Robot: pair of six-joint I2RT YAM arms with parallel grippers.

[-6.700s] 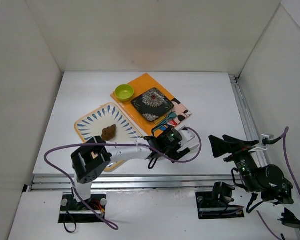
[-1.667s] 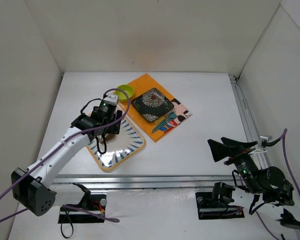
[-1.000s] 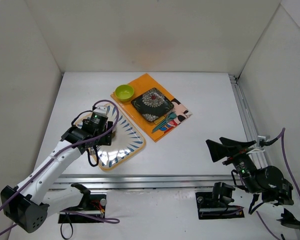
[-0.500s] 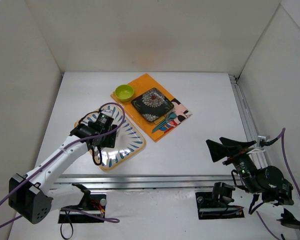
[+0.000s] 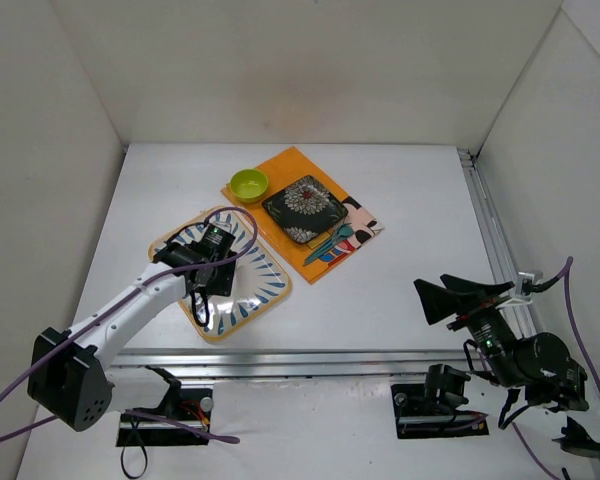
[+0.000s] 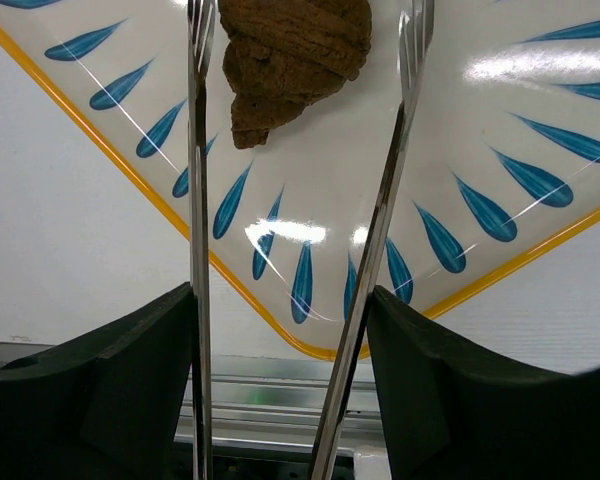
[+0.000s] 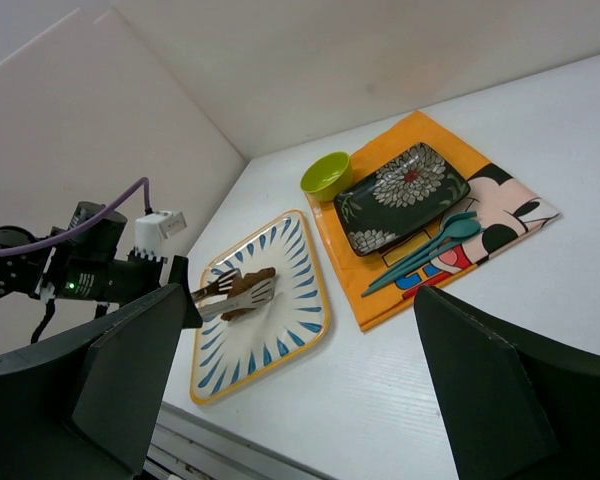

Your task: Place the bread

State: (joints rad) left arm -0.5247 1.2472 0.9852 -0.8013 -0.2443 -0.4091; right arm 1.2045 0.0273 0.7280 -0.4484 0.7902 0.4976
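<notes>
Your right arm's fingers [image 7: 120,390] hang spread wide above the near right corner of the surface [image 5: 410,260]. Farther in, the tips of the metal tongs in your left arm's fingers [image 6: 198,200] stand apart on either side of the bread [image 6: 295,55] without clamping it. The bread lies on the blue-petalled plate [image 6: 310,190].

You are working in a robotics lab test cell. Plain white walls [image 5: 310,60] box in a white bench [image 5: 410,200] on three sides. An aluminium rail [image 5: 310,358] runs along its near edge. Just in front of it, the left arm [image 5: 130,305] and the right arm [image 5: 525,360] stand on black mounting plates [image 5: 435,412]. The tableware looks staged: an orange placemat [image 5: 290,165] carries a lime-green bowl [image 5: 248,184], a dark floral plate [image 5: 304,208] and teal spoons [image 5: 332,243]. Beside it, a blue-petalled plate [image 5: 265,285] bears one lump of bread [image 6: 295,50].
</notes>
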